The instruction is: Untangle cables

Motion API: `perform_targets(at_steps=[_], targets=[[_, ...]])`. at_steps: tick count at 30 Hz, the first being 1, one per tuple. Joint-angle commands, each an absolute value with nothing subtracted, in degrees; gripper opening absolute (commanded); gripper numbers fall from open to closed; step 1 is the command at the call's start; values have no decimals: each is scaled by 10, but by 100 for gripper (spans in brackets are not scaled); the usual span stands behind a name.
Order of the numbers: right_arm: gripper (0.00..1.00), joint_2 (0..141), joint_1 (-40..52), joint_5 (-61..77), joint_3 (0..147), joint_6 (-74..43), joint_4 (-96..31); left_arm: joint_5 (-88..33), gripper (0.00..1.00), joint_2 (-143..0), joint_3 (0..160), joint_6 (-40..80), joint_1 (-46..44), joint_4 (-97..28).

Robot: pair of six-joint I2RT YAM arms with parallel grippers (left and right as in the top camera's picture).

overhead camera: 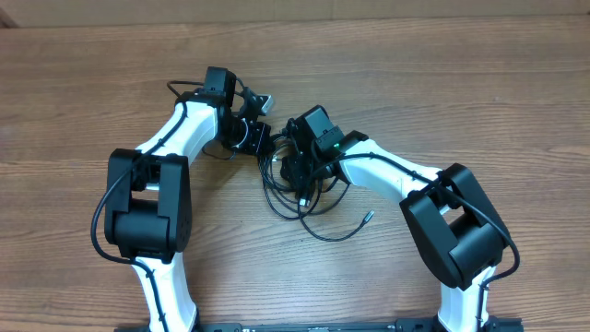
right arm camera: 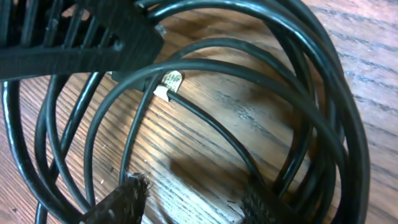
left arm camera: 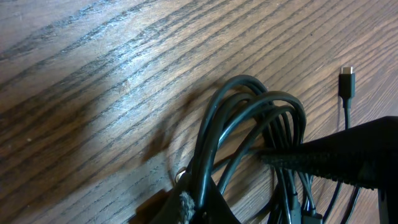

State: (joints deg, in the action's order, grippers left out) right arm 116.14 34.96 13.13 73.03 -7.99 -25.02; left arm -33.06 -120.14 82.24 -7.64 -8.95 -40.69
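The black cables (overhead camera: 297, 195) lie tangled on the wooden table between both arms, with one silver-tipped end (overhead camera: 367, 218) trailing right. My left gripper (left arm camera: 196, 208) is shut on a strand of the looped bundle (left arm camera: 249, 102), at the tangle's upper left (overhead camera: 262, 140). My right gripper (right arm camera: 193, 205) hangs over the tangle with its fingers apart and bare wood between them. Loops of cable (right arm camera: 323, 106) surround it, and a thin strand (right arm camera: 211, 127) runs toward its right finger. A small plug tip (right arm camera: 169, 84) lies just ahead.
A loose plug end (left arm camera: 347, 78) rests on the wood at right in the left wrist view. The other arm's dark finger (left arm camera: 336, 158) crosses into that view, and one (right arm camera: 74, 37) crosses into the right wrist view as well. The two arms stand very close together.
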Motion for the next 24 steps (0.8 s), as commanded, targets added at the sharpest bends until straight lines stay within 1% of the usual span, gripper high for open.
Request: perform_targets(at_steps=[1,7,11,12,15,17,21,24], targets=[[48,1169,351,125,727,-81,-249,-345,6,-1208,830,-77,-87,-405],[48,1169,351,124,727,-81,-249,-346,6,-1208,830,-77,-87,-405],[64,1171,350,125,727,-88,-258,-346,6,-1208,830,-77,-87,-405],[66,1172,349,128,727,-90,-264,-346,6,-1208,830,-77,-87,-405],[64,1172,346,131,727,-109,-278,-346,6,-1208,830,-77,-87,-405],[59,1172,345,131,727,-119,-279,-346,6,-1208,830,-77,-87,-405],[41,1172,345,131,727,-120,-277,-346,6,-1208,830,-77,-87,-406],[33,1172,345,131,727,-120,-276,-346,6,-1208,830,-77,-87,-406]])
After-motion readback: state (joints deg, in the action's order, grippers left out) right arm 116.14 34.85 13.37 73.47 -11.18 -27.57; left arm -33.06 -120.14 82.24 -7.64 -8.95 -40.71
